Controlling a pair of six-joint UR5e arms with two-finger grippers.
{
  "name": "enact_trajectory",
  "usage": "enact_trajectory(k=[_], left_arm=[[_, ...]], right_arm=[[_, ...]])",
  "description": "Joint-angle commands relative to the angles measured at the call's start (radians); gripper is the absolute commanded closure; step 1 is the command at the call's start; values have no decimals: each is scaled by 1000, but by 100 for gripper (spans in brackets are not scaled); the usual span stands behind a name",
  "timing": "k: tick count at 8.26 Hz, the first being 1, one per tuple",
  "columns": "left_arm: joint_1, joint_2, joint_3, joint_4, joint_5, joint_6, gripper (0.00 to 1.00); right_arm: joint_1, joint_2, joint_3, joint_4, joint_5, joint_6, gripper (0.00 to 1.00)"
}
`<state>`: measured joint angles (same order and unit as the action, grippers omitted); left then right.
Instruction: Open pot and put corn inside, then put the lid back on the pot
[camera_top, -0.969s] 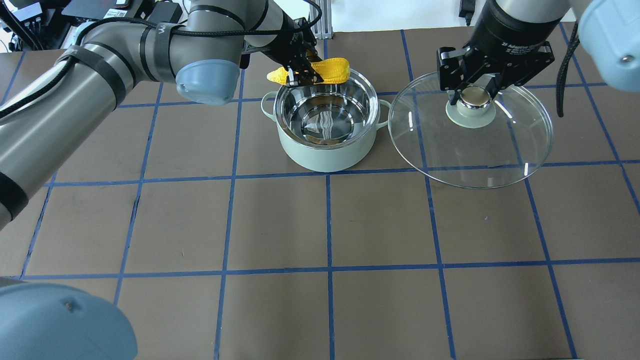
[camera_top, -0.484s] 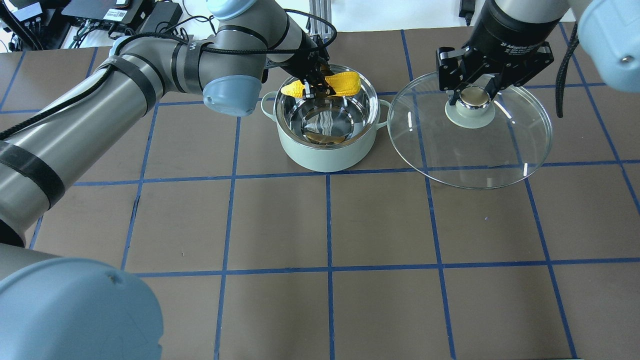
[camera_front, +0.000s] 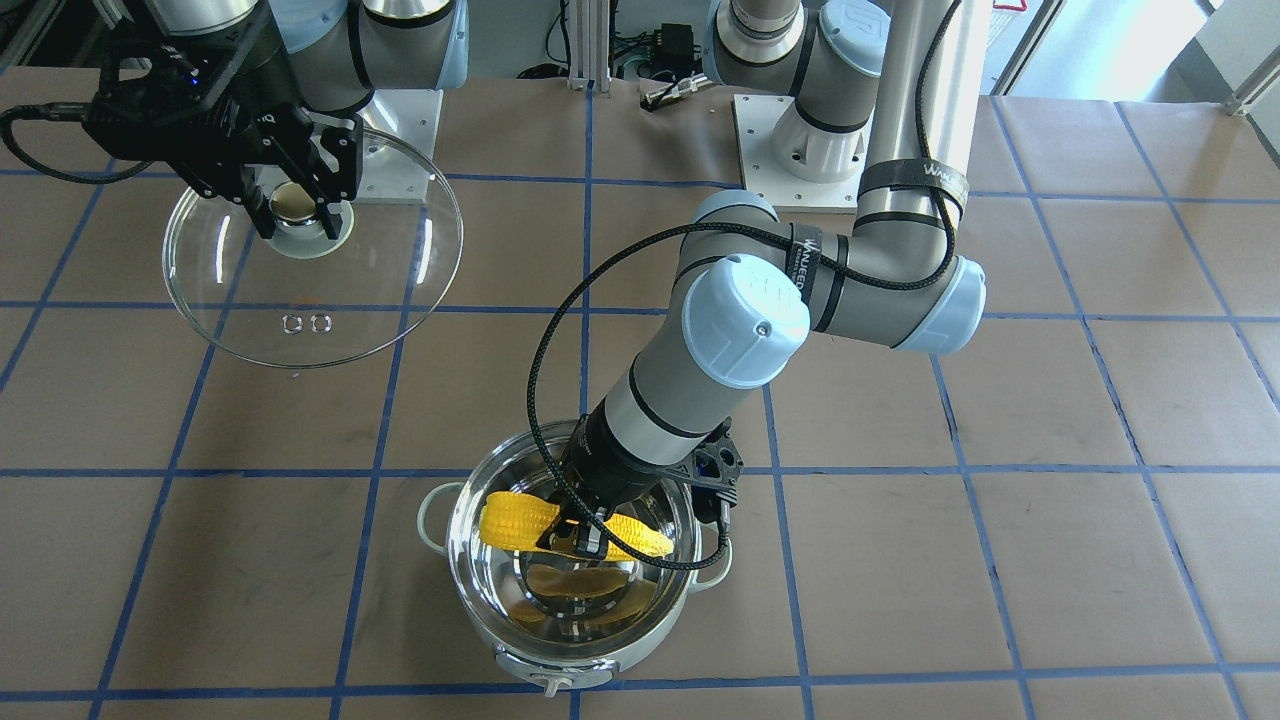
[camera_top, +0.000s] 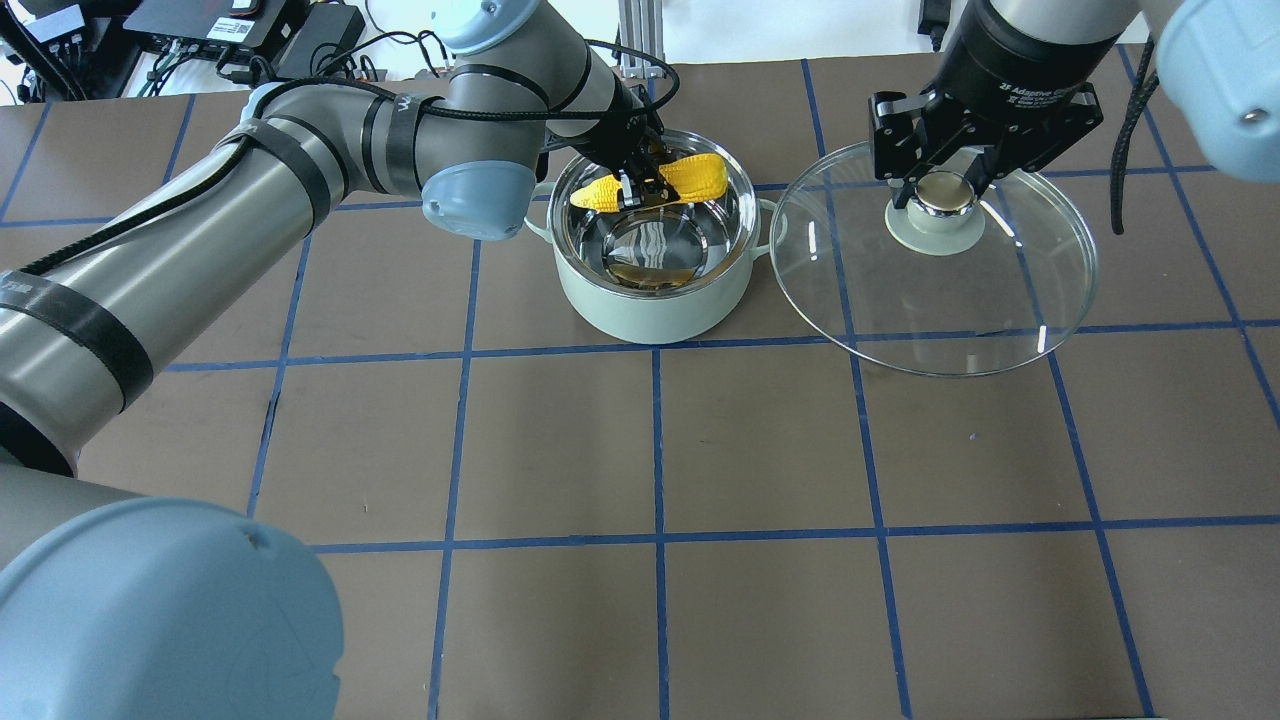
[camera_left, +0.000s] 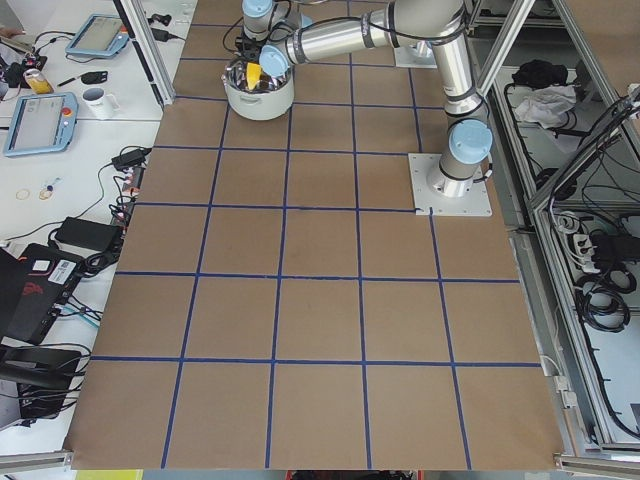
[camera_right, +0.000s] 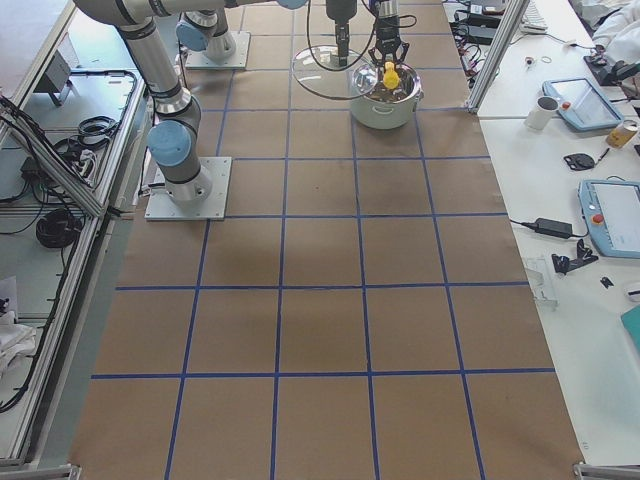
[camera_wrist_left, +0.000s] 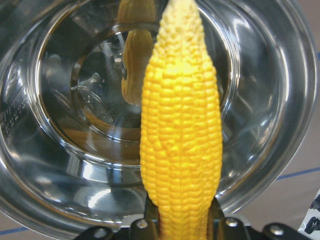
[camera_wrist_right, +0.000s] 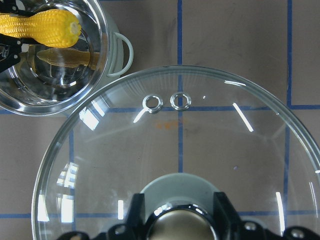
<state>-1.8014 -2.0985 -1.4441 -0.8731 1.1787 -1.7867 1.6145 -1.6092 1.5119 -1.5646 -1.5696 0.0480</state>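
The corn hangs over the pot, lid just beside.

A robotics lab: a papered tabletop marked with blue tape grid lines, arm bases bolted to metal plates, teach pendants on white side benches, aluminium framing, and coiled cables alongside.

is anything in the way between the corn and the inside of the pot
Nothing visible. The left gripper holds the corn over the open, empty pot; the right gripper holds the lid off to the side.
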Motion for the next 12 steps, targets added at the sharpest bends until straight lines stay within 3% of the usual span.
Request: enact_trajectory(k=[1,4,5,6,7,8,12], left_arm=[[-1,-2,-4,-1,4,-10,100],[-1,-6,-15,-6,7,-23,100],[-1,-8,-33,-4,4,-20,94],[-1,-8,-45,-3,6,-16,45],[-1,-8,-45,-3,6,-20,14],[-1,-6,-45,-1,3,-26,0],[0,21,-42,0,3,36,0]], right_arm=[[2,0,1,1,5,-3,69],[2,0,1,1,6,-3,68],[4,0,1,0,5,-3,68],[2,0,1,0,3,-3,68],[2,0,1,0,3,-3,68],[4,0,1,0,5,-3,68],[4,0,-1,-2,3,-2,68]])
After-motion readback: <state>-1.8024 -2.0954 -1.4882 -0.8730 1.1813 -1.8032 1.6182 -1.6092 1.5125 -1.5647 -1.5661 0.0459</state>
